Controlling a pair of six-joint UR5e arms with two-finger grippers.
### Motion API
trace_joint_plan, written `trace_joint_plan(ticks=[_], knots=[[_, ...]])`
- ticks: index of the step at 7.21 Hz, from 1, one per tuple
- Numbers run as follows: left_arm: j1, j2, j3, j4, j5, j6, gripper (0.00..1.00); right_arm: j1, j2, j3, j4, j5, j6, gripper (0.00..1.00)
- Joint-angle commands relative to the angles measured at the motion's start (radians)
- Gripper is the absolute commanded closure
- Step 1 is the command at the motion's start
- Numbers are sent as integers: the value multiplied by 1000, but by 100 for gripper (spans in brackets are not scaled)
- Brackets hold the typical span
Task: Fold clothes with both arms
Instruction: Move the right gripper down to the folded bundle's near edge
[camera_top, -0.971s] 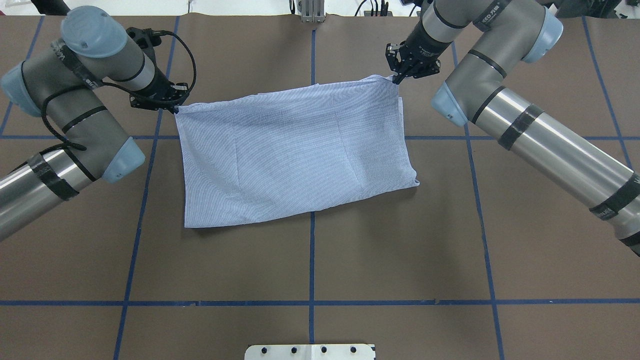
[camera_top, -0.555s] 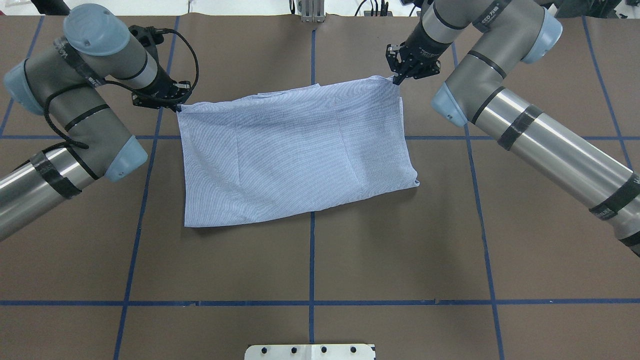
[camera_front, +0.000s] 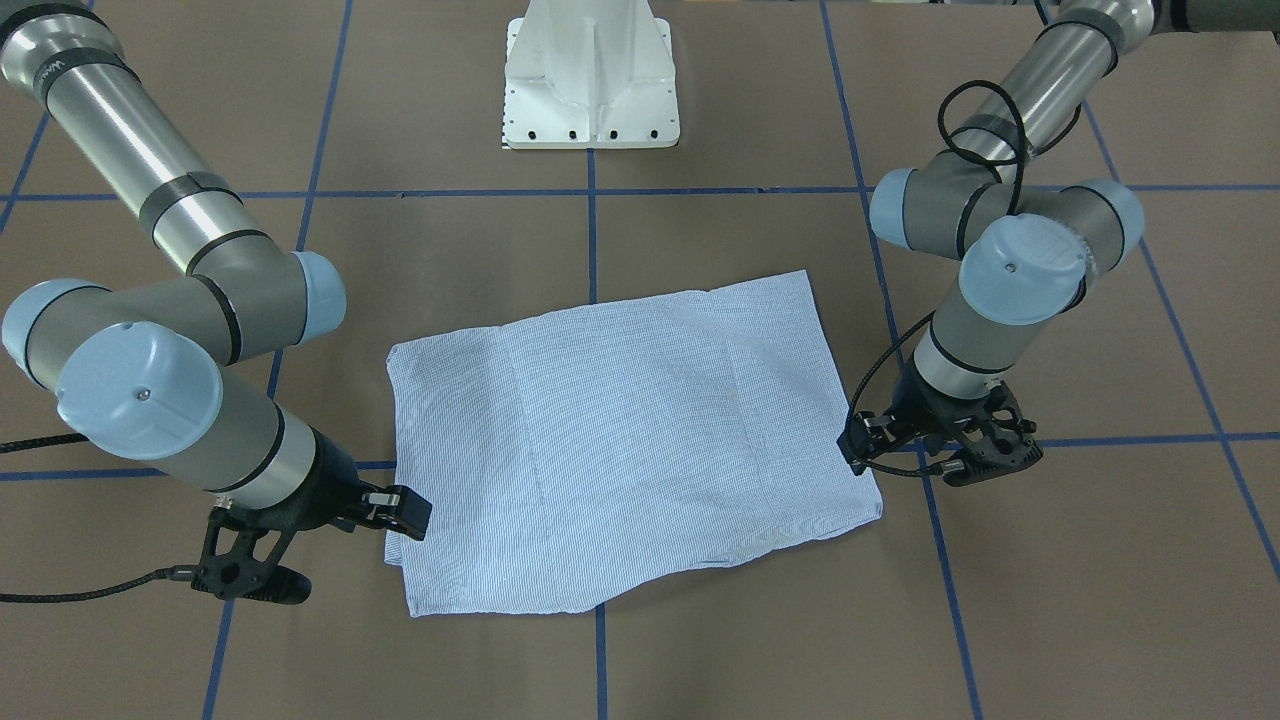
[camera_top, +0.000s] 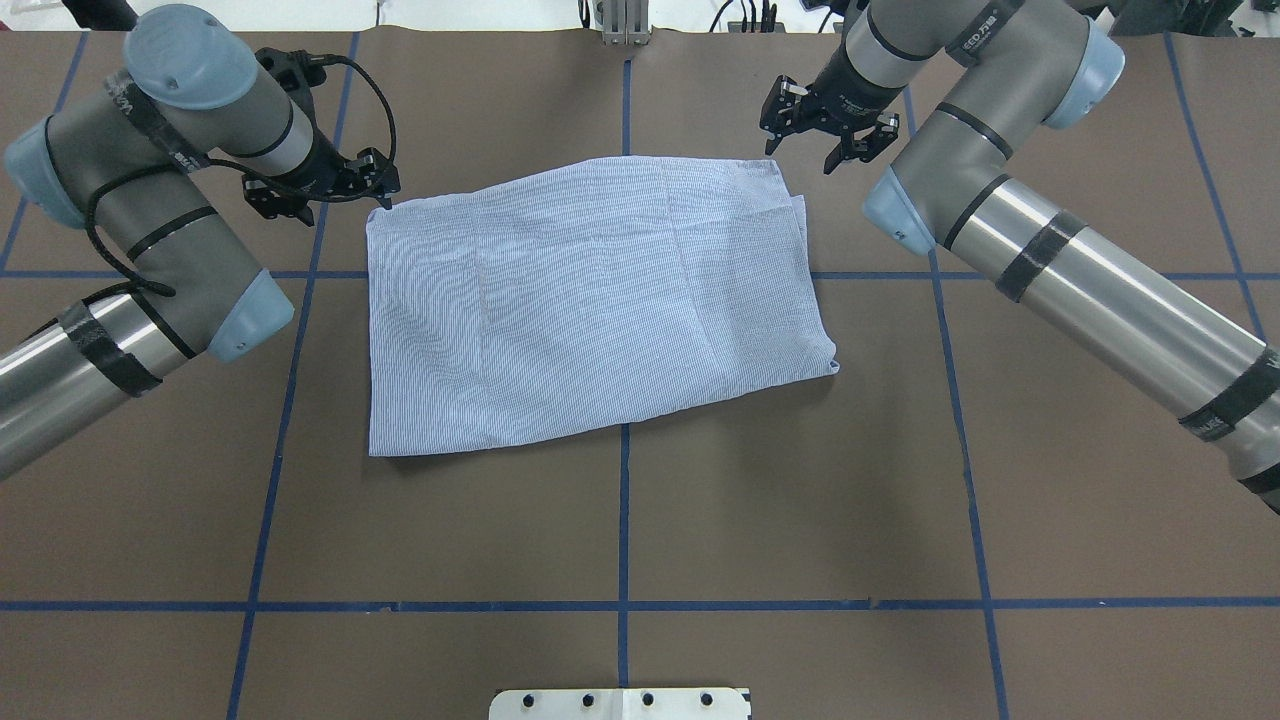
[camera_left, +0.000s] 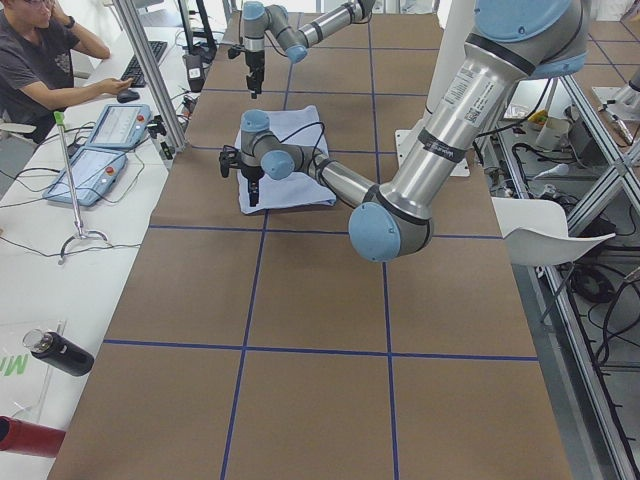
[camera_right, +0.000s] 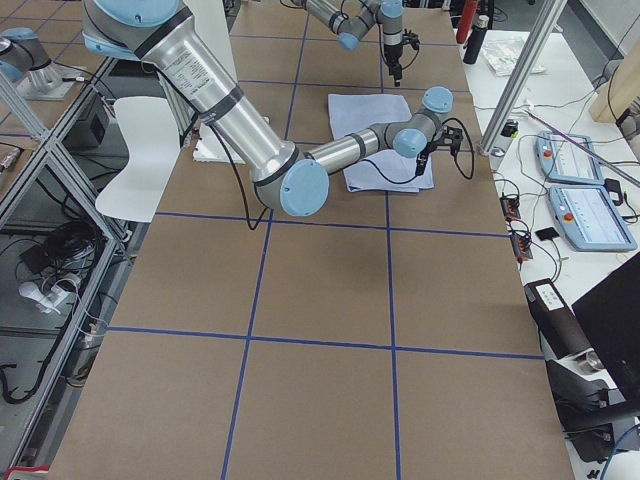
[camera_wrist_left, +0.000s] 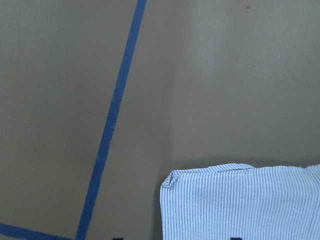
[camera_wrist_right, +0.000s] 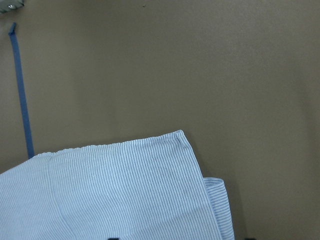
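Note:
The light blue striped shirt (camera_top: 590, 300) lies folded into a flat rectangle on the brown table, no collar or buttons showing; it also shows in the front view (camera_front: 630, 440). My left gripper (camera_top: 335, 200) is open and empty, just beyond the shirt's far left corner (camera_wrist_left: 240, 205). In the front view the left gripper (camera_front: 985, 465) is at the right. My right gripper (camera_top: 808, 150) is open and empty, just past the far right corner (camera_wrist_right: 125, 190). In the front view the right gripper (camera_front: 250, 580) is at the lower left.
Blue tape lines (camera_top: 623, 520) grid the brown table cover. The white pedestal base (camera_front: 590, 90) stands at the robot's side of the table. An operator (camera_left: 40, 70) sits by tablets beyond the far edge, and a black bottle (camera_left: 60, 352) lies there.
Both grippers opened and let go of the shirt's far corners, then drew slightly away. The far edge dropped and now lies flat.

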Motion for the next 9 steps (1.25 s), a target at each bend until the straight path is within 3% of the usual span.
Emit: trace_joint_plan(ticks=[1, 5, 9], knots=[[0, -1, -39, 11, -2, -11, 0, -32, -51, 86, 5, 2, 17, 0], [0, -3, -77, 19, -2, -53, 0, -134, -290, 347, -3, 1, 29, 0], [0, -3, -119, 37, -1, -57, 0, -215, -327, 370, -8, -54, 29, 5]])
